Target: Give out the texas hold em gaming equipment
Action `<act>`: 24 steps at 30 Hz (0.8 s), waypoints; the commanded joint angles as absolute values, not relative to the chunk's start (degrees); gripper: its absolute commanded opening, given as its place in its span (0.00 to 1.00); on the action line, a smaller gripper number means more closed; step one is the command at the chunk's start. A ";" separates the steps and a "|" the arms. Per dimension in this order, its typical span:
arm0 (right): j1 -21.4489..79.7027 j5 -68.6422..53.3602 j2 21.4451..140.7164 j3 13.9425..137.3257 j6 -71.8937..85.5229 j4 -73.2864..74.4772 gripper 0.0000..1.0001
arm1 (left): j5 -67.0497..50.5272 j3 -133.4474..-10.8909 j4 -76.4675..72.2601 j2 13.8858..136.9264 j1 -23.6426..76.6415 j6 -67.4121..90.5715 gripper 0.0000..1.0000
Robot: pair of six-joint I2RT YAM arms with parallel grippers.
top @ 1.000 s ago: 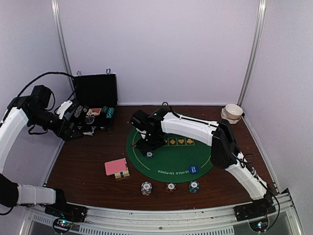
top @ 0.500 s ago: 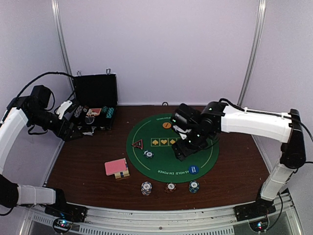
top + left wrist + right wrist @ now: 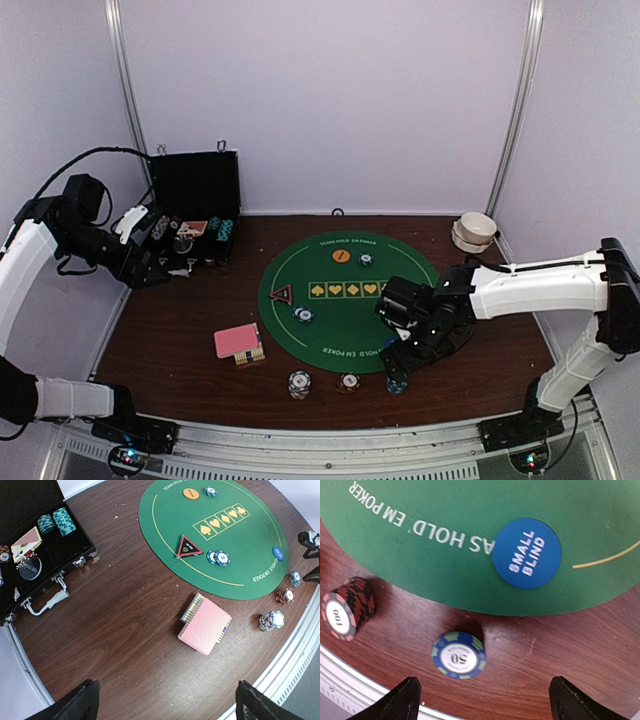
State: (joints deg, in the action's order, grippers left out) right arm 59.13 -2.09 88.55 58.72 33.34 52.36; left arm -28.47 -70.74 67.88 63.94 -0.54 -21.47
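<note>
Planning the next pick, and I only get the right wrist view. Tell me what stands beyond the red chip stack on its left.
Observer: A third chip stack, edged in blue and white, stands on the bare table left of the red stack.
Operator: Locate the cards.
Observer: The pink-backed cards lie face down on the table, off the green mat at its near-left edge.
Operator: Report the left gripper.
Observer: The left gripper is open and empty, up by the black case at the far left.
</note>
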 commanded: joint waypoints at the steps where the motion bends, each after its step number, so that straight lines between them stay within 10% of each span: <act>1: 59.93 -4.29 90.72 59.15 33.86 46.81 0.93 | -29.23 -71.54 68.04 63.74 -0.27 -21.88 0.98; 24: 60.04 -6.10 98.85 58.25 32.04 43.80 0.66 | -28.74 -72.14 67.98 63.81 -0.26 -22.10 0.98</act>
State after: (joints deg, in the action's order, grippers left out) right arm 59.77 -5.67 98.06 58.61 32.47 44.34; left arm -28.42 -70.74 68.05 63.94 -0.54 -21.52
